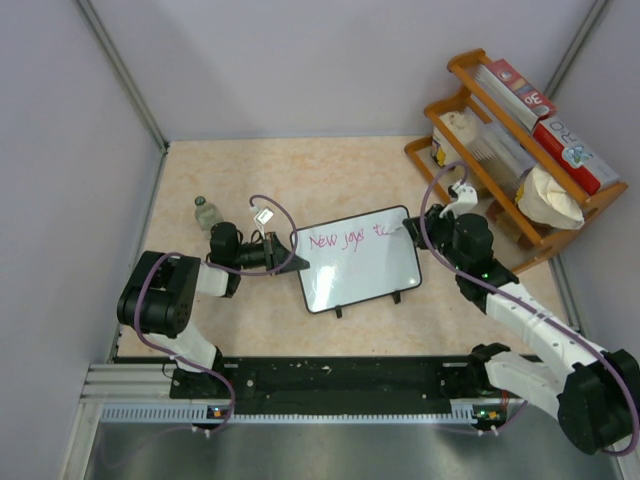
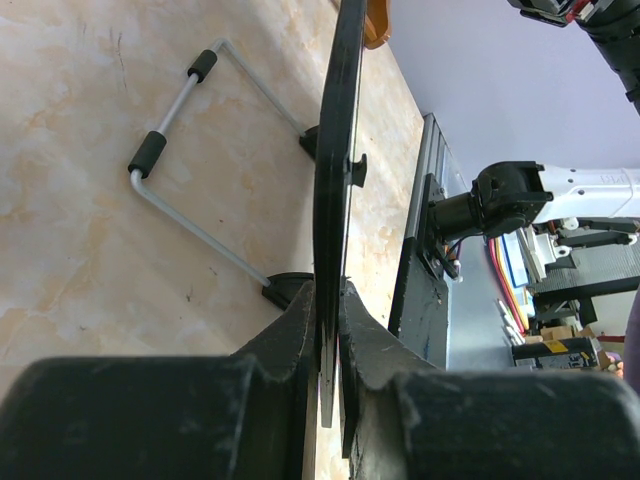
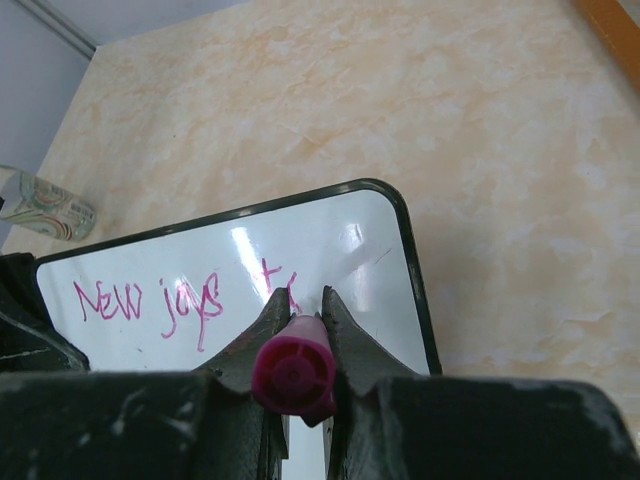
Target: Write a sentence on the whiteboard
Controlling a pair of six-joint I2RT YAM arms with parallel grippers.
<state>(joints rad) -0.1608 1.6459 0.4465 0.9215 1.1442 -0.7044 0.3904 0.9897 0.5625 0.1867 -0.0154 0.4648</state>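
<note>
The whiteboard, white with a thin black frame, stands tilted at the table's middle on two small black feet. Pink handwriting, the sentence, reads "New joys t" along its top; in the right wrist view the sentence ends just ahead of the fingers. My left gripper is shut on the whiteboard's left edge, and the left wrist view shows that edge end-on between the jaws of my left gripper. My right gripper is shut on a magenta marker, with the tip against the board's upper right.
A wire stand with black grips props the board from behind. A small patterned bottle stands left of the board. A wooden rack with boxes and a white cap fills the back right corner. Grey walls enclose the table.
</note>
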